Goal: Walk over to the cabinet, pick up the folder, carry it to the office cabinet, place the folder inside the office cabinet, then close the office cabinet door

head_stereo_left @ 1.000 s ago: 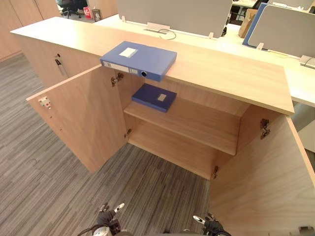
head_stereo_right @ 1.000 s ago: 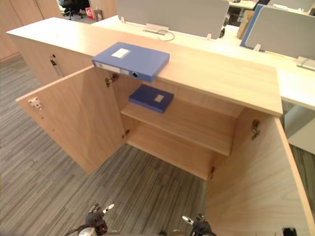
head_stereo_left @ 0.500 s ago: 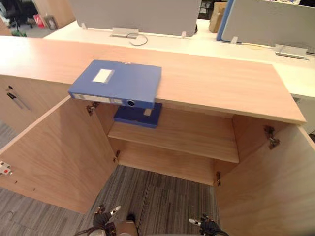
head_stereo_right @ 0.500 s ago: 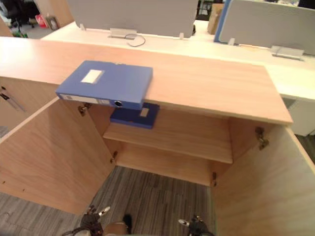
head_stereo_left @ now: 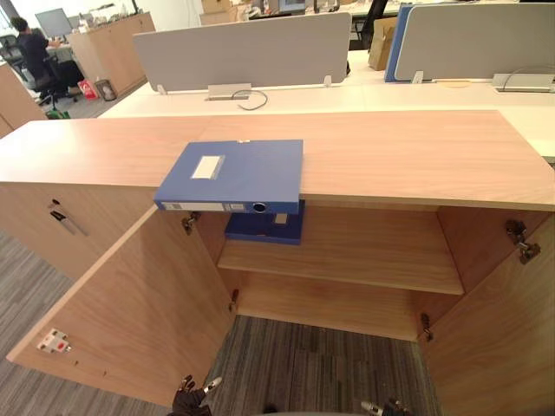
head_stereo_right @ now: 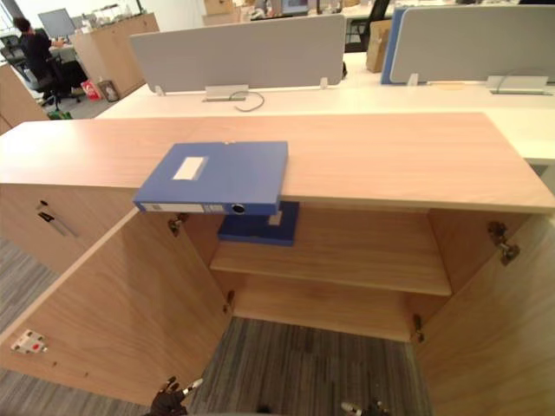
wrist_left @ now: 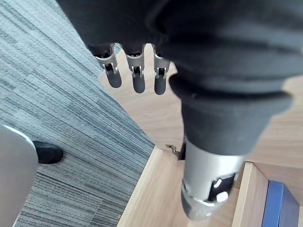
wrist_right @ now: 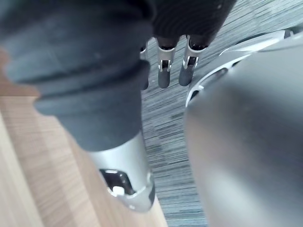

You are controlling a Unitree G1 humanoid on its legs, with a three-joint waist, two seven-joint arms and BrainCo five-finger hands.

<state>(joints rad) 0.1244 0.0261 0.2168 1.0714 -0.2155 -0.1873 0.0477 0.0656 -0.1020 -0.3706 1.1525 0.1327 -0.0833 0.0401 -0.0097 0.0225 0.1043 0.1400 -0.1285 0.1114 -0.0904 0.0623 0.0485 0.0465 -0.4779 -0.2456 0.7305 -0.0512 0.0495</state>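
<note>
Standing square to the open cabinet (head_stereo_left: 260, 299), the robot has both arms hanging low: the left robot hand (wrist_left: 138, 78) and the right robot hand (wrist_right: 163, 75) each show straight, slack fingers spread apart over the carpet (wrist_left: 61, 94), holding nothing. The blue folder (head_stereo_left: 234, 176) lies flat on the cabinet top (head_stereo_left: 416, 147), its spine end jutting out past the front edge, well apart from either hand. Directly below it, a second folder (head_stereo_left: 264, 230) of darker blue rests at the left end of the upper shelf (head_stereo_left: 364, 251). The left door (head_stereo_left: 139, 312) and the right door (head_stereo_left: 503, 347) both stand swung wide. The pick-up appears not yet begun, and the likeliest trouble is that overhang: a one-sided or downward touch on the jutting end could tip the folder off the edge and drop it to the carpet. An arm rising from this low position could also catch the top edge of the left door, which sits just under the folder's corner. Later, sliding the folder in on the left would run it against the second folder, so the bare right stretch of shelf looks the safer spot.
</note>
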